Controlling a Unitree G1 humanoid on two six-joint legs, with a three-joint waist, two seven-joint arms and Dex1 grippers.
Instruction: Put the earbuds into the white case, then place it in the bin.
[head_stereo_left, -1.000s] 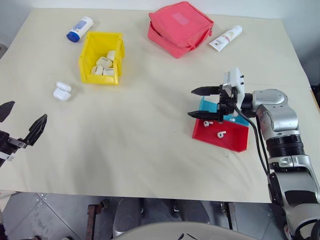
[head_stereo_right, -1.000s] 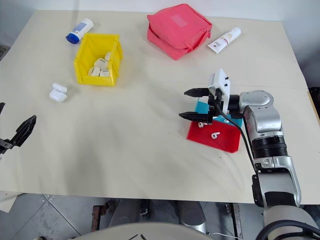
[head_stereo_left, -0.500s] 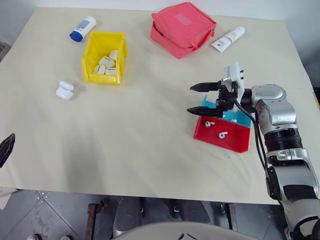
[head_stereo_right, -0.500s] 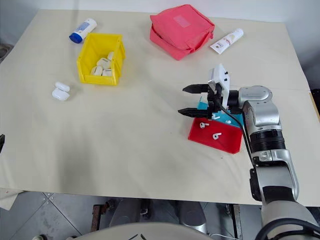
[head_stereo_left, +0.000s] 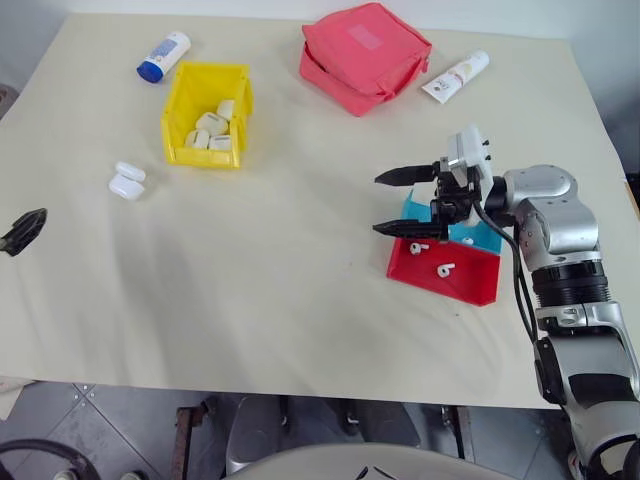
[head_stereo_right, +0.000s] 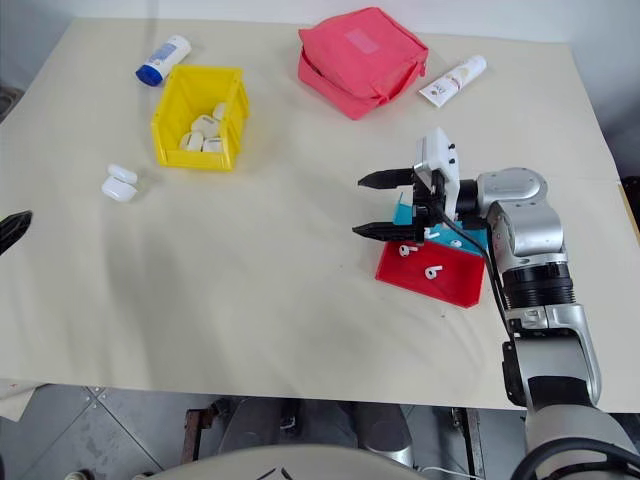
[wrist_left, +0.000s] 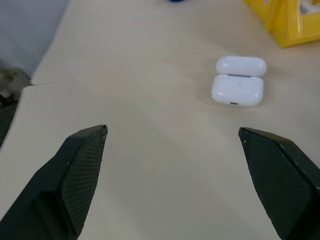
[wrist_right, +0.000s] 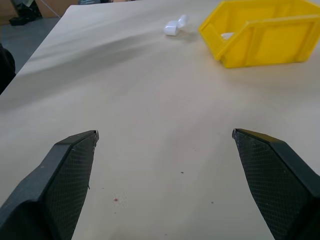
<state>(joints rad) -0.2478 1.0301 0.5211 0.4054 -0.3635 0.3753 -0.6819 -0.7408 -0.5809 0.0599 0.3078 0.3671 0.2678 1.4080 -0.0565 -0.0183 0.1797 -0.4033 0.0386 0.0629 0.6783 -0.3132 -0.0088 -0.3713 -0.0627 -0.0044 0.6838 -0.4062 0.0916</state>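
Tabletop (head_stereo_left: 300, 300): cream sheet, wide bare middle.
Case: glossy white pebble-shaped case (head_stereo_left: 125, 182), lid open, near the left edge, just beside the bright yellow plastic bin (head_stereo_left: 206, 114).
Earbuds: two tiny white earbuds (head_stereo_left: 430, 258) in the red tray (head_stereo_left: 445, 275).
Left hand (wrist_left: 172, 150): fingers apart, empty, at the left edge, facing the case.
Right hand (head_stereo_left: 400, 202): fingers apart, empty, over the red tray.

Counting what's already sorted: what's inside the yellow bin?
The yellow bin holds several small white cases, four or five; its walls may hide more.
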